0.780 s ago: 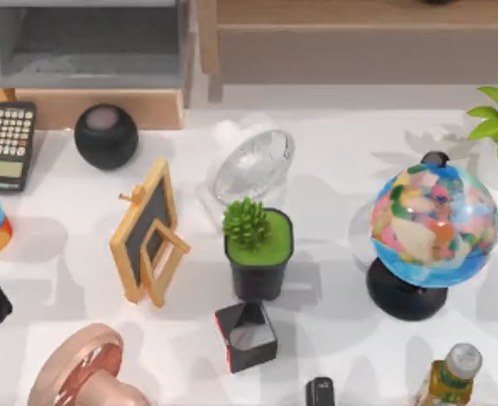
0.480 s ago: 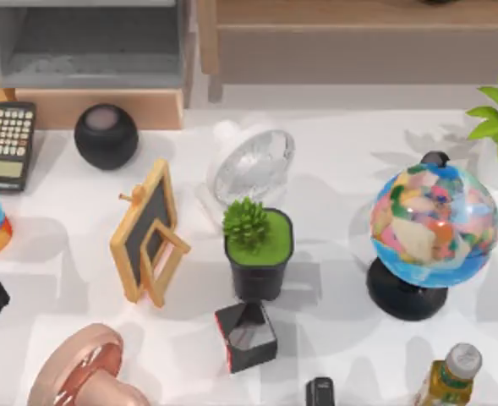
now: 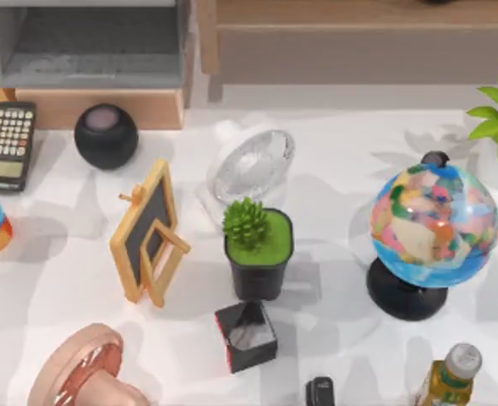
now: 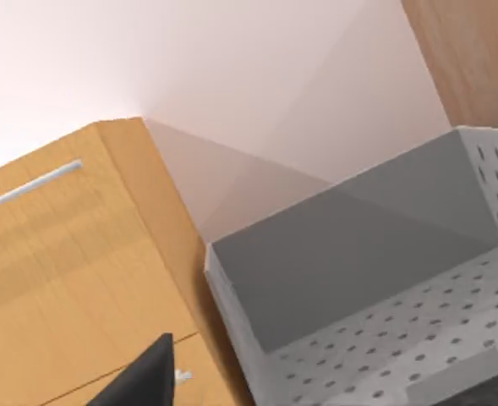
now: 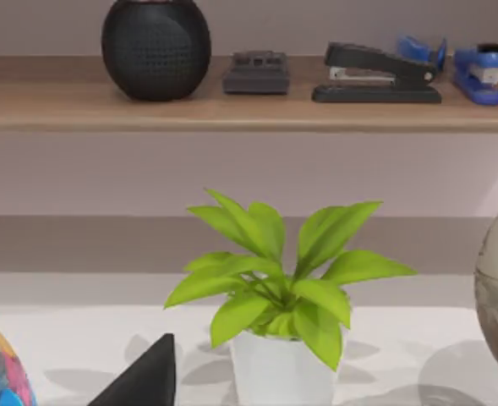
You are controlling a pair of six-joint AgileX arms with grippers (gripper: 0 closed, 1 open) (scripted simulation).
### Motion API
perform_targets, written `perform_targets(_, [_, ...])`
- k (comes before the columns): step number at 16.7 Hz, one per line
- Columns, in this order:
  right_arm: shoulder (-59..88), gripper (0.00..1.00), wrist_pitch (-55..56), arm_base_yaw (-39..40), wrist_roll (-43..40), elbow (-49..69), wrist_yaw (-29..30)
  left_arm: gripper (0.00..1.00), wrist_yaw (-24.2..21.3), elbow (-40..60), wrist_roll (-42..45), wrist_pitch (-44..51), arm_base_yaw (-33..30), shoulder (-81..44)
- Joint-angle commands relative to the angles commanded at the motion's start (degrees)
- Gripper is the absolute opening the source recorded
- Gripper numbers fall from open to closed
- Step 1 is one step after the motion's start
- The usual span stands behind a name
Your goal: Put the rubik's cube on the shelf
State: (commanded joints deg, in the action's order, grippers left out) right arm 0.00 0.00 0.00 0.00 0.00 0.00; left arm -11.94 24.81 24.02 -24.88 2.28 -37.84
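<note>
The rubik's cube is out of view. The shelf (image 3: 358,13) is a long light-wood board along the back right of the top view, with a plain beige panel (image 3: 358,55) below it. In the right wrist view the shelf (image 5: 249,114) carries a black speaker, a stapler and other small items. A dark part of my right gripper (image 5: 143,376) shows in front of a leafy potted plant (image 5: 278,326). A dark part of my left gripper (image 4: 147,376) shows before the grey cubby (image 4: 358,262) and a wooden cabinet.
The table holds a globe (image 3: 435,224), a succulent pot (image 3: 257,245), a small chalkboard (image 3: 147,233), a black-grey cube with a red side (image 3: 247,337), a clear fan-like object (image 3: 250,165), a black speaker (image 3: 105,135), a calculator (image 3: 9,144) and a bottle (image 3: 450,376).
The dark left arm at the top view's left edge has left that view. Shadows on the table have shifted. The objects have not moved.
</note>
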Motion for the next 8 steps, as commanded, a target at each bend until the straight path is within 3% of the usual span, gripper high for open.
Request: perform_targets(8, [0.0, 1.0, 0.0, 0.0, 0.0, 0.0, 0.0, 1.0, -9.75, 24.92, 33.04, -26.31, 9.03, -51.35])
